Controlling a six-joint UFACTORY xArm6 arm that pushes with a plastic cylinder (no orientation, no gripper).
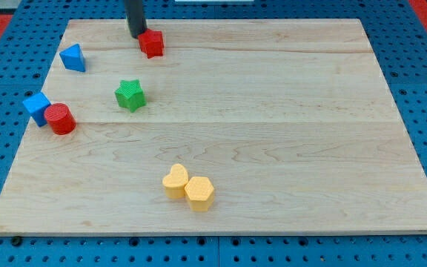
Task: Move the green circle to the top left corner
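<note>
Near the view's top edge, my tip (137,35) stood just to the left of the red block (152,43), touching it or very nearly so. You had no pincer to read there, only the straight rod, so nothing was held and nothing could be.

The one green piece on the bench (288,119) was the green block (130,95). It looked more like a star than a circle, so take it as the task's thing with that doubt in mind. It sat left of centre, well below my tip, with open wood all around it.

My judgement is that it would handle as a light, rigid piece that slides readily on the smooth wood and is not fragile. Its points could make it spin if you pressed off-centre. You could not take hold of it; you would push it, placing my tip on its lower-right side, on the line through its middle toward the top left corner.

The blue triangular block (73,57) lay close to that line, so it might be struck. The blue cube (36,107) and red cylinder (61,119) sat touching at the left edge, and the yellow heart (175,181) and yellow hexagon (199,193) sat touching near the bottom, clear of the route.
</note>
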